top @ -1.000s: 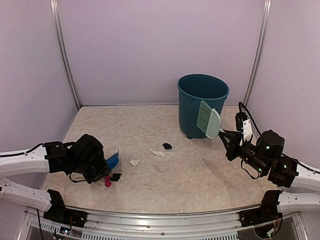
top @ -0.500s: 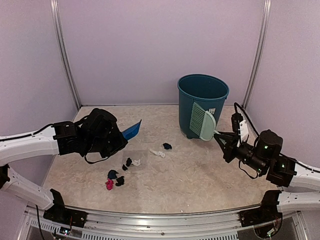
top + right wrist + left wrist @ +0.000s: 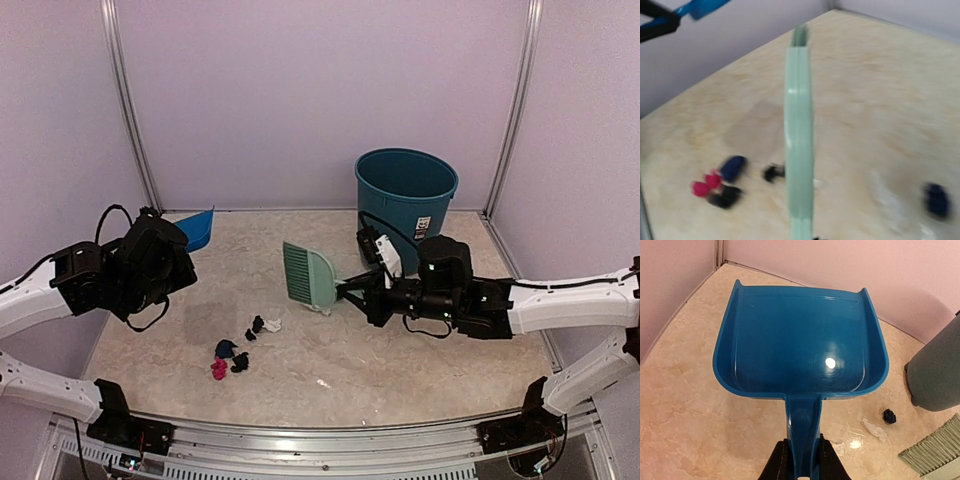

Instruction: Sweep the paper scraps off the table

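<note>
lilac booth: scraps lie left of centre, both hands grip tools

lilac walls (image 3: 300, 90) close in a beige marbled tabletop (image 3: 420, 350), with a silver metal rail (image 3: 330, 432) along its near edge. a teal round plastic bin (image 3: 405, 205) stands upright at the far right, close to the back wall.

the paper scraps (image 3: 238, 352) lie on the tabletop left of centre, toward the near edge. a pink bit, a black bit and a dark navy bit are bunched together. a small black bit and a white bit sit just beyond them. from the left wrist, another dark navy bit and a white bit show further right, near the foot of the bin.

the left hand (image 3: 801, 465) is closed on the handle of a blue plastic dustpan (image 3: 800, 340), its fingers pinching the handle from both sides. the pan is at the far left, near the wall, well apart from the scraps, and its tray holds nothing. it appears lifted off the surface.

the right hand (image 3: 352, 290) is closed on the handle of a pale green hand brush (image 3: 306, 275). the arm reaches across to the middle of the tabletop. the brush head sits just to the far right of the scraps, bristles facing left. whether the bristles touch the tabletop cannot be told, and the right wrist view is blurred.
</note>
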Controlling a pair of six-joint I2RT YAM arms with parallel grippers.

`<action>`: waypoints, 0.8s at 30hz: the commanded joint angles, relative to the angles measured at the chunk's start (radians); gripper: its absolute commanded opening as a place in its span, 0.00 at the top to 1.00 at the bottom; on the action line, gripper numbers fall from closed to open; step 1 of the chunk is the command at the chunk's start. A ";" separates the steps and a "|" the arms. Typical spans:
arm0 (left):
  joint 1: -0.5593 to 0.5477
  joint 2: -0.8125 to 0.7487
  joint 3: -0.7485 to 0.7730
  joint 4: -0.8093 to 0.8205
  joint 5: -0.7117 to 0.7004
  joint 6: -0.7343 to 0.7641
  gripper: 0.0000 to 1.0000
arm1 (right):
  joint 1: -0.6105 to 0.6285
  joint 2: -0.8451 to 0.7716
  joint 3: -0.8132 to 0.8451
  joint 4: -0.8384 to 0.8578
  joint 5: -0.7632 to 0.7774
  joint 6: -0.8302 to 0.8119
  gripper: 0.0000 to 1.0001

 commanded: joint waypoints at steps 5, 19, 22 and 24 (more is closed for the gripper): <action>-0.005 -0.070 -0.044 -0.141 -0.170 0.009 1.00 | 0.096 0.398 0.360 0.008 -0.035 0.110 1.00; -0.014 -0.152 -0.082 -0.108 -0.169 0.072 1.00 | 0.123 0.840 0.802 -0.246 0.014 0.216 1.00; -0.016 -0.148 -0.092 -0.093 -0.156 0.080 1.00 | 0.123 0.831 0.775 -0.268 0.092 0.227 1.00; -0.017 -0.149 -0.101 -0.074 -0.145 0.091 1.00 | 0.123 0.810 0.747 -0.306 0.163 0.239 1.00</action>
